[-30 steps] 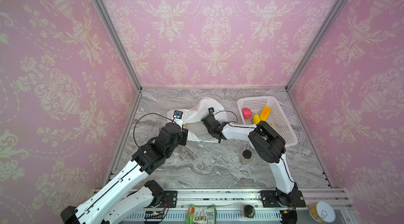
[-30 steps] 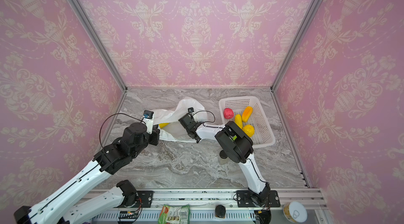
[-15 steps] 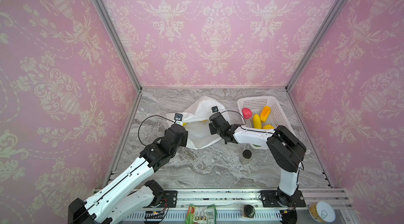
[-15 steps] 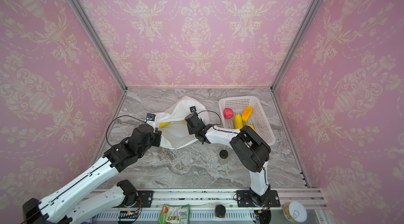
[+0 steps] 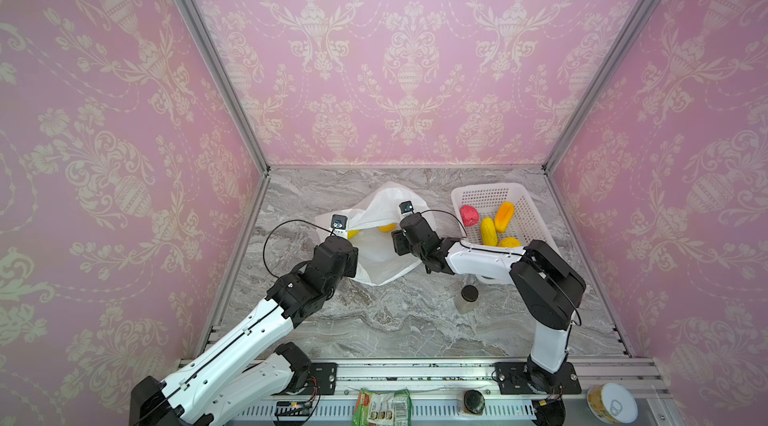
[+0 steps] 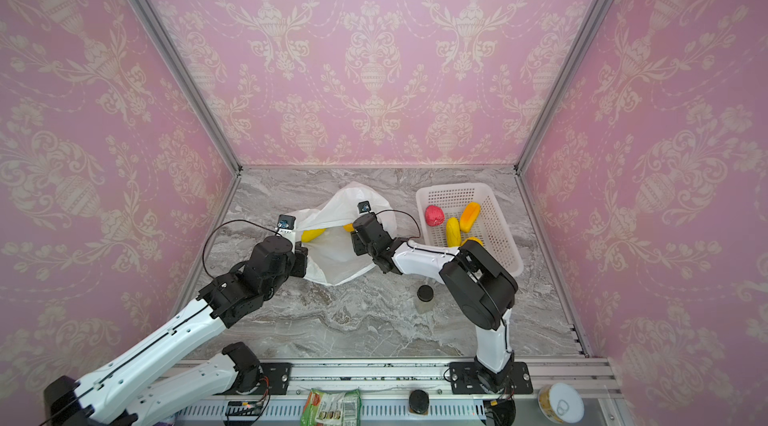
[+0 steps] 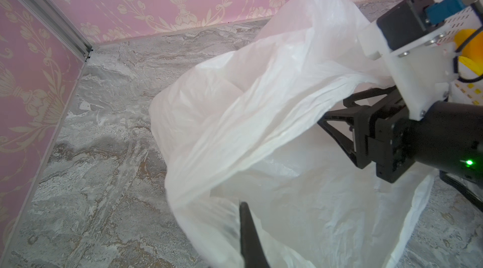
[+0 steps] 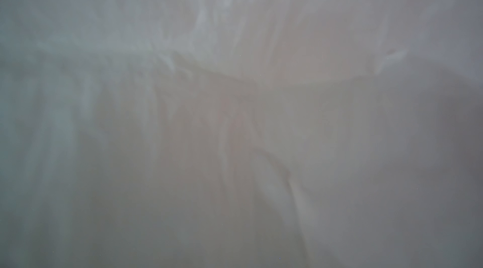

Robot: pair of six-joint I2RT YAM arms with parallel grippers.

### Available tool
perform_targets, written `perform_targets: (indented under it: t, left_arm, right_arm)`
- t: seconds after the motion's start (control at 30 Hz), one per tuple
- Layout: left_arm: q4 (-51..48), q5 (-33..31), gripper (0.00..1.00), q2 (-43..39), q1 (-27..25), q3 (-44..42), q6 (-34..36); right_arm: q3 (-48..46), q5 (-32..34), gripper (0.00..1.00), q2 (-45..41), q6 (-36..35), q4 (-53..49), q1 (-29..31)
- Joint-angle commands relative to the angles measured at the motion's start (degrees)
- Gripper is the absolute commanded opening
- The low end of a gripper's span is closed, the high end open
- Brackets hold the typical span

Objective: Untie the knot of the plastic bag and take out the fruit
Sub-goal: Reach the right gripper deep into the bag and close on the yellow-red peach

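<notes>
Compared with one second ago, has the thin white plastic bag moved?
Yes. The bag spread toward the front; its near edge is closer to the small black-lidded jar.

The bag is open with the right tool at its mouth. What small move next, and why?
Probably ease the right tool deeper into the plastic bag toward the yellow fruit: the left tool holds the rim up, and that fruit lies inside.

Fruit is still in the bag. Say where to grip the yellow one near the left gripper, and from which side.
Grip the yellow fruit at its middle, across the narrow width: it lies oblong. Probably come from the near side through the open mouth of the plastic bag, since the far rim drapes over it.
</notes>
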Motion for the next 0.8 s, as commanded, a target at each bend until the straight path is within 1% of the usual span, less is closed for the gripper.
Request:
perform_targets:
  t: [0.0,0.07,0.17,0.3,0.4,0.5,0.57,0.7,0.77]
  left_arm:
    - [0.58,1.04,0.0,0.03,0.59,-0.55,-0.49]
    - [0.61,1.47,0.0,0.11,0.56,-0.58,-0.44]
    - [0.59,2.32,0.0,0.28,0.57,-0.39,-0.26]
    - [0.93,3.15,0.0,0.39,0.56,-0.4,-0.04]
    - [1.11,3.33,0.0,0.48,0.56,-0.39,0.17]
    - [1.2,3.44,0.0,0.39,0.58,-0.57,0.19]
    - [1.2,3.33,0.0,0.27,0.57,-0.55,0.17]
    - [1.13,3.17,0.0,-0.14,0.57,-0.55,0.27]
    - [0.98,2.96,0.0,-0.45,0.56,-0.57,0.27]
  right_arm:
    - [6.66,3.72,0.89,4.76,0.89,-2.98,0.15]
    - [9.77,5.39,0.94,7.69,1.34,-3.56,0.05]
    - [16.13,6.04,0.99,12.88,2.36,-6.5,0.07]
    - [25.12,7.46,0.99,18.03,4.12,-14.01,0.16]
    - [28.84,7.88,0.99,20.08,4.49,-16.75,0.16]
    - [33.06,7.78,0.92,22.38,4.57,-20.65,0.05]
    - [33.86,7.13,0.86,22.74,4.25,-21.27,0.07]
    - [31.76,5.32,0.7,21.51,2.71,-18.77,0.07]
    - [29.34,3.46,0.63,19.91,1.8,-16.31,0.06]
